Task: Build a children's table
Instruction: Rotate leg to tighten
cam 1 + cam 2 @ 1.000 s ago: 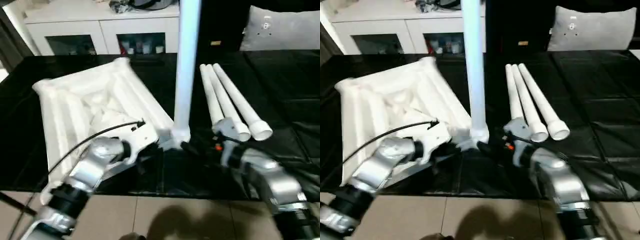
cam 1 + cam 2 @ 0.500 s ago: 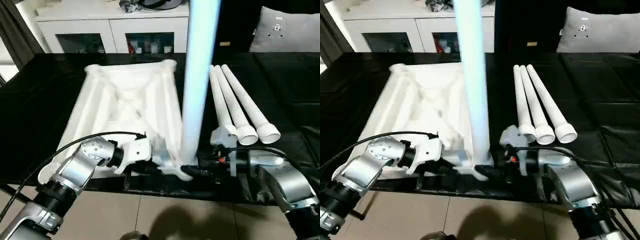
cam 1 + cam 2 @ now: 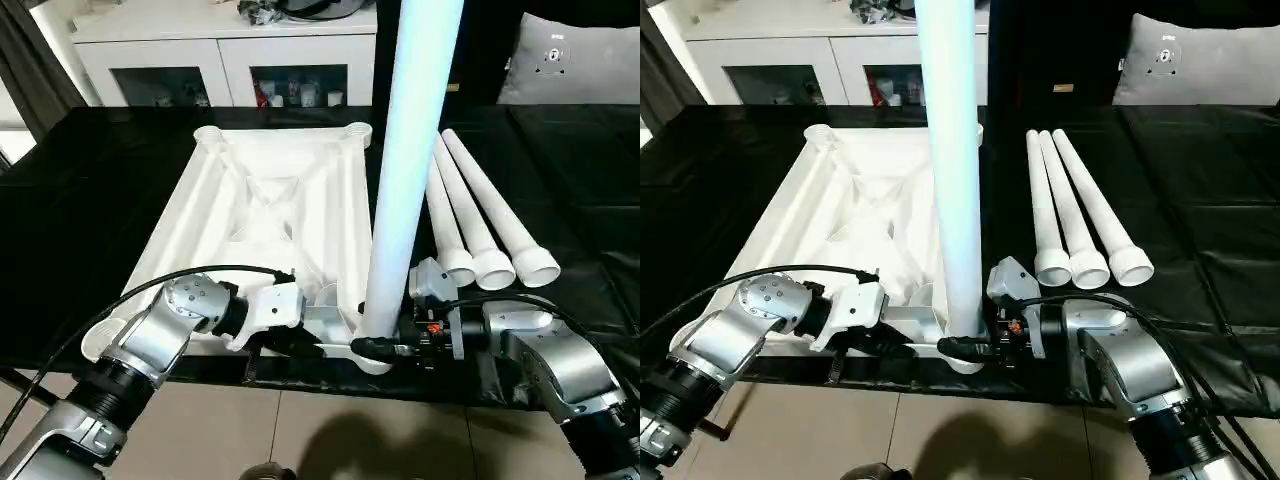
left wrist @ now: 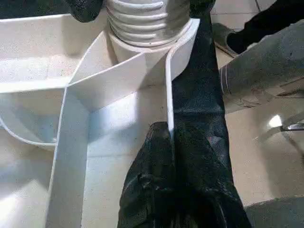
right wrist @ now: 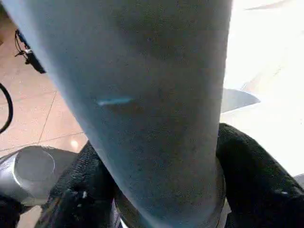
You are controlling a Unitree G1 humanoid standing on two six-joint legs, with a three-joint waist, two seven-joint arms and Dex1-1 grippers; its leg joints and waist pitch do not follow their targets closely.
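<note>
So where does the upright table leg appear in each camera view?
Left eye: upright leg, right of centre, standing in the near corner socket.
Right eye: centre.
Left wrist: its ribbed base.
Right wrist: close up, between the right pincer's fingers.
Shared landmark: that socket.

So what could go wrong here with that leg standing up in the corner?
The upright leg is tall and the right hand grips it only at its base, so it could tip and bind in the socket. The left hand pinches just a thin rim of the table top, which might slip.
</note>
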